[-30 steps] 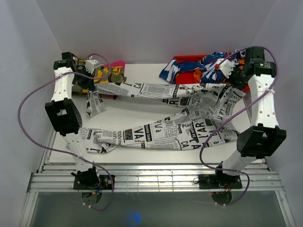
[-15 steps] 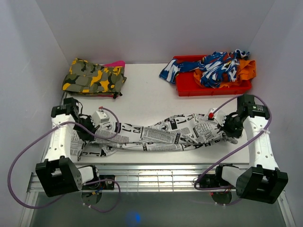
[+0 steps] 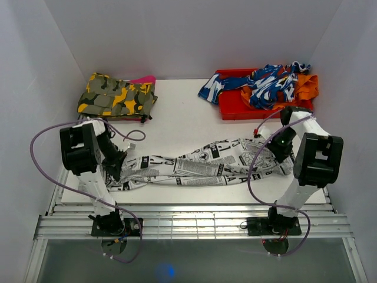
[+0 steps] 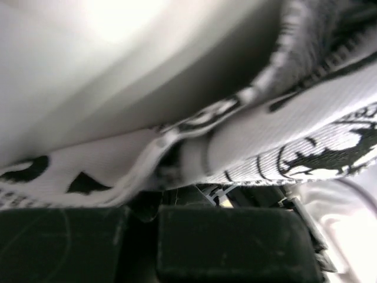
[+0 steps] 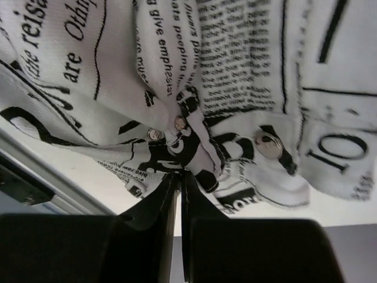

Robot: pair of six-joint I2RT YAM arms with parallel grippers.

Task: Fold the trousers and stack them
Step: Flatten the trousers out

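Note:
The trousers (image 3: 200, 168), white with black newspaper print, lie folded lengthwise in a narrow band across the near part of the table. My left gripper (image 3: 118, 164) is at their left end, low over the table and shut on the cloth. In the left wrist view the printed trousers (image 4: 283, 130) bunch right over my left gripper (image 4: 150, 203). My right gripper (image 3: 275, 148) is at the right end. Its wrist view shows the trousers (image 5: 235, 59), with metal snaps, pinched at the tips of my right gripper (image 5: 179, 177).
A folded yellow-green camouflage garment (image 3: 116, 97) lies at the far left on something pink (image 3: 147, 79). A red tray (image 3: 235, 109) at the far right holds a blue-and-white garment (image 3: 265, 82) and orange cloth (image 3: 303, 88). Metal rails (image 3: 194, 215) run along the near edge.
Both arms pulled back from the far side to the near side, carrying the far trouser leg over onto the near one. The trousers now lie as one narrow band.

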